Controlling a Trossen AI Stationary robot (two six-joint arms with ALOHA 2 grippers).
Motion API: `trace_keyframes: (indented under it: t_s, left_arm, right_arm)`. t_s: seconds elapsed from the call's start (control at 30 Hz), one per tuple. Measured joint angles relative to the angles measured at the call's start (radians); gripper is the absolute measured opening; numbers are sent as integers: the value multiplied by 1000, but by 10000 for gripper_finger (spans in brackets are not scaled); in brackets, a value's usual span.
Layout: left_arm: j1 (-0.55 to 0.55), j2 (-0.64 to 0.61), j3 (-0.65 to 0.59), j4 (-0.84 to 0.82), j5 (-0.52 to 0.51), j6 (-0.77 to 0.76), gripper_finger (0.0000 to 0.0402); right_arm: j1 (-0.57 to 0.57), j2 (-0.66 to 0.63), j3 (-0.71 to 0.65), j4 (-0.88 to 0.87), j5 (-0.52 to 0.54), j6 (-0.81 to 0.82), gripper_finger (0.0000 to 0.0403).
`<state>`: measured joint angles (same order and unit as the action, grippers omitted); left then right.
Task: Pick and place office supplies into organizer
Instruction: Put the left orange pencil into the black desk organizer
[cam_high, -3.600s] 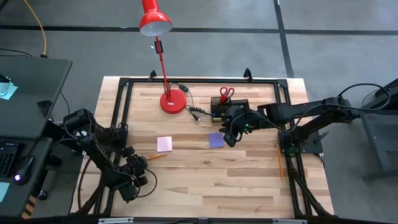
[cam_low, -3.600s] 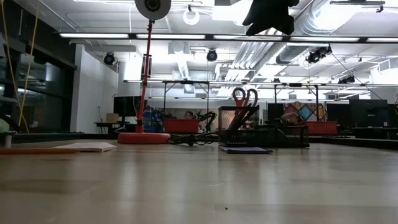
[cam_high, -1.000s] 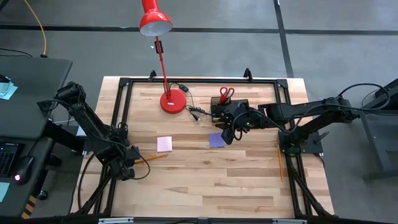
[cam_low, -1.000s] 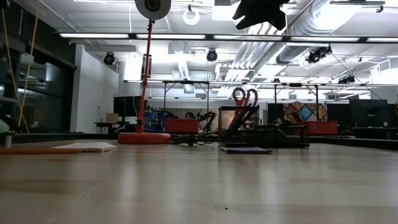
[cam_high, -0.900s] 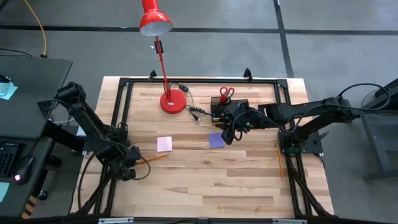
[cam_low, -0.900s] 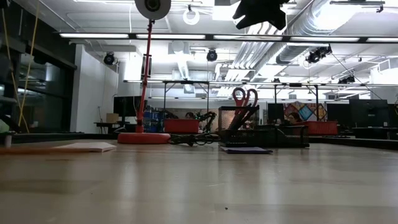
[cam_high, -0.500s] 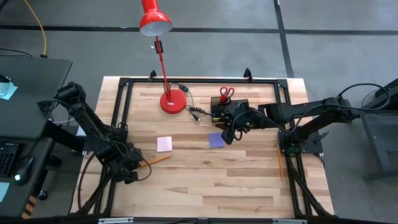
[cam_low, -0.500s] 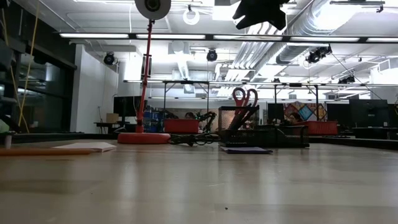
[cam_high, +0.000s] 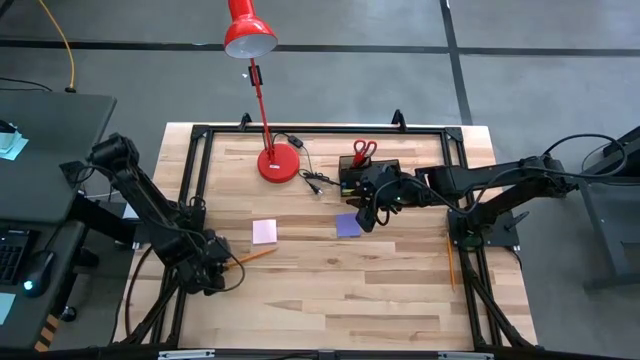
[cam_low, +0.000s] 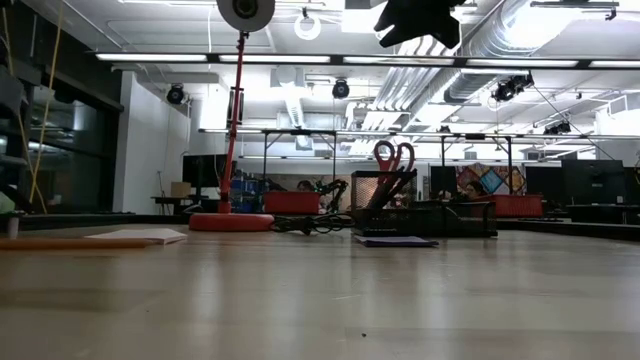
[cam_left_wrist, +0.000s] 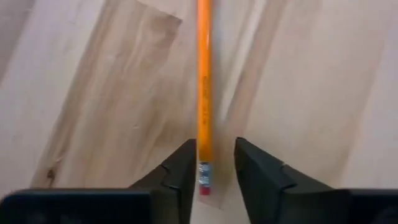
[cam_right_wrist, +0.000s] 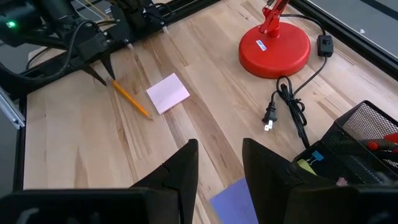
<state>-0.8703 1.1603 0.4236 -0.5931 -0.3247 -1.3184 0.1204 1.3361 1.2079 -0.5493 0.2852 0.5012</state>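
Change: my left gripper (cam_left_wrist: 211, 163) has shifted over the pencil's (cam_left_wrist: 204, 93) eraser end; fingers apart, straddling, not clamping.
Pencil: thin orange stick, flat on pale wood table (cam_high: 330, 290).
Right gripper (cam_right_wrist: 217, 163): parted, empty, above purple pad (cam_right_wrist: 236, 199).

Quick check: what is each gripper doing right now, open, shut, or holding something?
Left gripper: open, fingers straddling the eraser end of the orange pencil, not clamped.
Right gripper: open, holding nothing, above the purple sticky-note pad.
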Motion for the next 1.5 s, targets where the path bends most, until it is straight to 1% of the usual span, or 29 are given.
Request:
trace_keyframes:
  t_s: [0.07, 0.13, 0.23, 0.33, 0.43, 0.5, 0.6, 0.63, 0.8, 0.9, 1.2, 1.33, 1.4, 1.5]
  left_arm:
    - [0, 14, 0, -9, -10, -28, 119]
    - [0, 26, 0, 2, -45, -47, 135]
    - [-2, 29, 0, 33, -149, -53, 150]
    - [-2, 35, 0, 61, -294, -59, 156]
    - [-9, 42, 0, 64, -447, -79, 154]
    - [-9, 57, 0, 66, -514, -94, 148]
    - [-17, 104, -1, 68, -537, -127, 135]
    - [-28, 126, -7, 80, -564, -154, 131]
    - [-119, 256, -83, 298, -672, -290, 114]
    - [-152, 319, -93, 352, -731, -332, 111]
    - [-160, 431, -91, 376, -719, -302, 124]
    - [-160, 440, -90, 446, -711, -248, 121]
    - [-169, 440, -90, 472, -689, -209, 117]
    - [-207, 440, -90, 479, -679, -214, 116]
  right_arm:
    - [0, 2, 0, -1, 0, 16, 114]
    - [0, 5, 0, -6, -1, 19, 114]
    - [0, 16, 0, -7, -9, 33, 114]
    - [0, 36, 0, -10, -30, 41, 114]
    - [1, 65, 0, -7, -61, 41, 114]
    - [6, 82, 0, 4, -89, 40, 114]
    - [14, 93, 0, 39, -129, 32, 114]
    - [14, 93, 0, 43, -134, 32, 114]
    - [18, 86, 0, 52, -148, 41, 114]
    - [18, 84, 0, 53, -163, 51, 114]
    - [18, 84, 0, 45, -202, 100, 114]
    - [18, 84, 0, 45, -217, 105, 114]
    - [17, 84, 0, 45, -217, 105, 114]
    - [18, 84, 0, 46, -208, 104, 114]
